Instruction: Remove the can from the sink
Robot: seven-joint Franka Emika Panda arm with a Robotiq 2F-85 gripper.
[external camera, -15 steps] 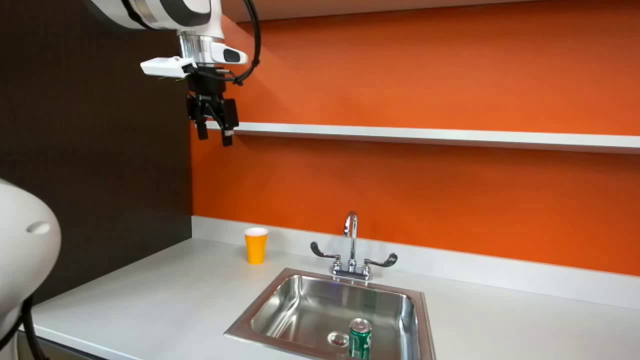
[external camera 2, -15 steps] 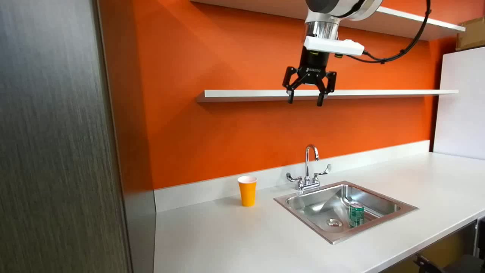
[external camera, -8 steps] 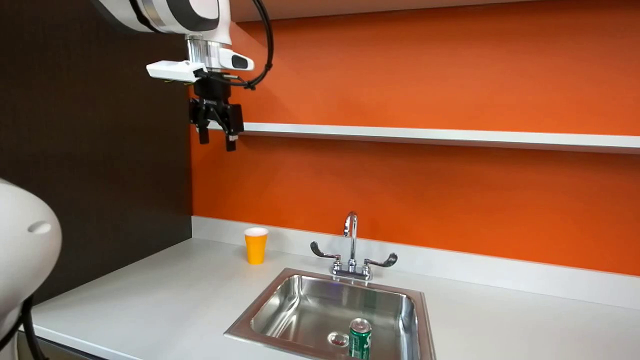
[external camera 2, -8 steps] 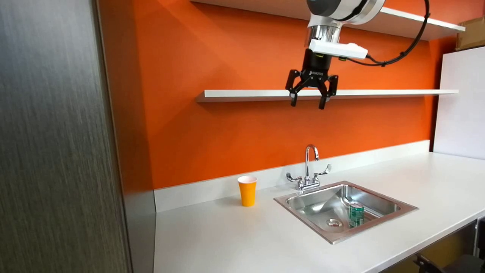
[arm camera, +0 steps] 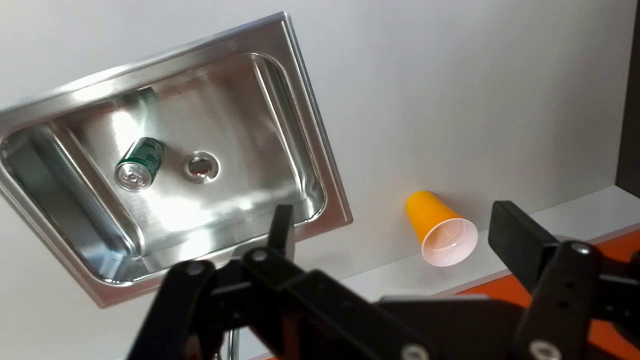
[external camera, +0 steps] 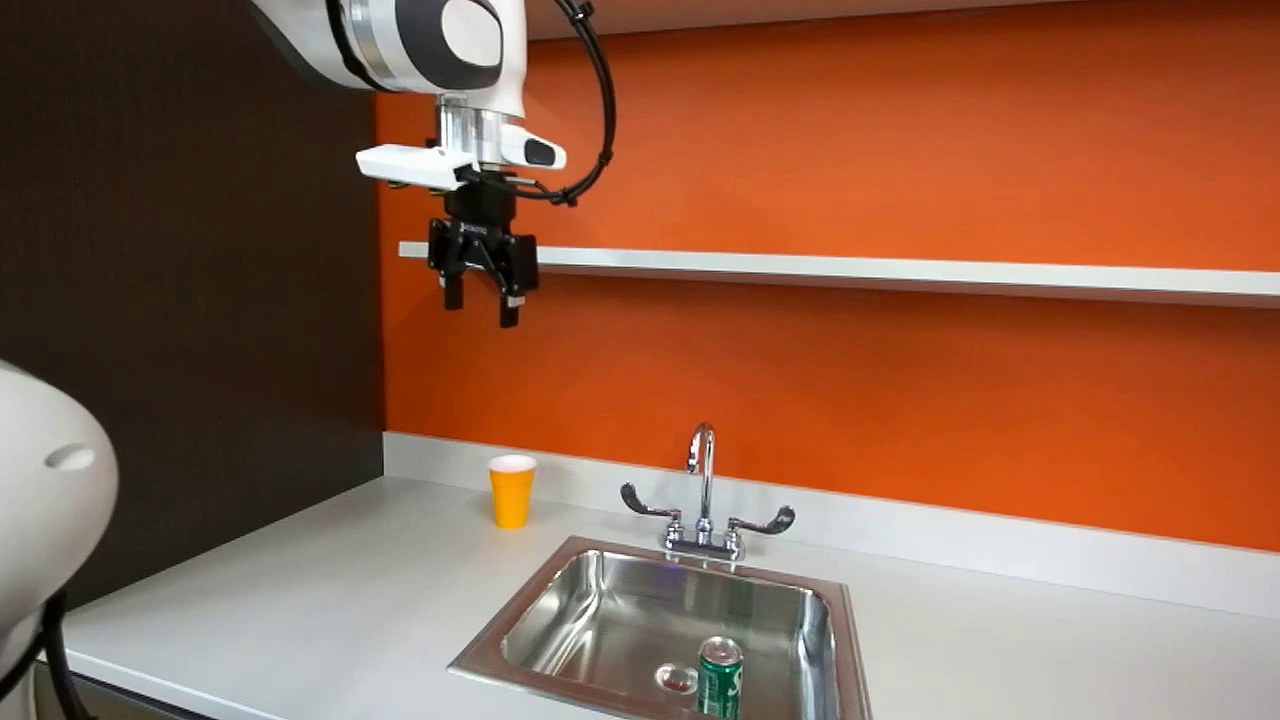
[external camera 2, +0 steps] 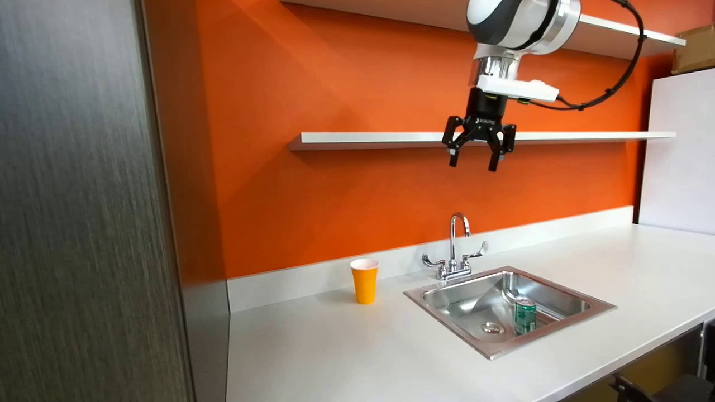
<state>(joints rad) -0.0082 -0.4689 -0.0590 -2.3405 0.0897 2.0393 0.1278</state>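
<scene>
The green can (external camera: 720, 685) with a silvery top stands upright in the steel sink (external camera: 528, 600), beside the drain. In an exterior view the can (external camera 2: 525, 317) is in the basin of the sink (external camera 2: 536, 334). In the wrist view the can (arm camera: 145, 155) is left of the drain, inside the sink (arm camera: 310, 120). My gripper (external camera: 482, 308) is open and empty, pointing down, high above the counter and the sink. It also shows open in an exterior view (external camera 2: 473, 163) and in the wrist view (arm camera: 392, 212), where the can lies well left of the fingers.
An orange-yellow cup (external camera: 512, 495) stands on the counter left of the sink; in the wrist view the cup (arm camera: 430, 215) appears between the fingers, far below. A chrome faucet (external camera: 705, 500) rises behind the sink. A white shelf (external camera 2: 346, 138) runs along the orange wall. A dark panel (external camera: 200, 300) stands left.
The arm and gripper have moved right and down in both exterior views. The gripper stays open. The can, cup and sink have not moved.
</scene>
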